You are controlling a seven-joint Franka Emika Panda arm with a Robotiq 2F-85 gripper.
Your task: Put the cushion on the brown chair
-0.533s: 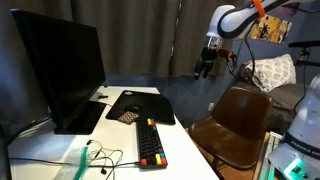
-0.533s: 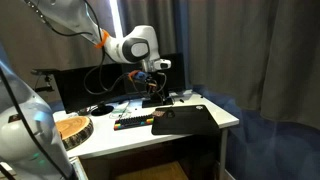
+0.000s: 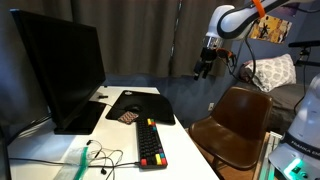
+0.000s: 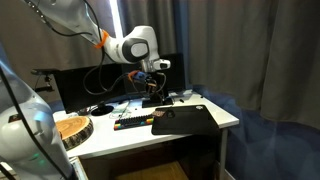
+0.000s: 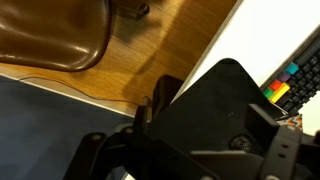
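The log-print cushion [image 4: 72, 127] lies flat at the left end of the desk, in an exterior view only. The brown chair [image 3: 238, 120] stands empty by the desk's right side; its glossy seat also shows at the top left of the wrist view [image 5: 50, 35]. My gripper [image 3: 205, 69] hangs in the air above the gap between desk and chair, far from the cushion. It also shows over the desk in an exterior view [image 4: 150, 96]. In the wrist view the gripper [image 5: 205, 125] is open and empty, above the black mat's edge.
The white desk [image 3: 185, 150] holds a large monitor [image 3: 60, 70], a black mat [image 3: 140, 103], a keyboard [image 3: 150, 143] and cables [image 3: 100, 158]. A white pillow [image 3: 272, 70] lies on a grey sofa behind the chair. Wooden floor [image 5: 150, 50] lies between desk and chair.
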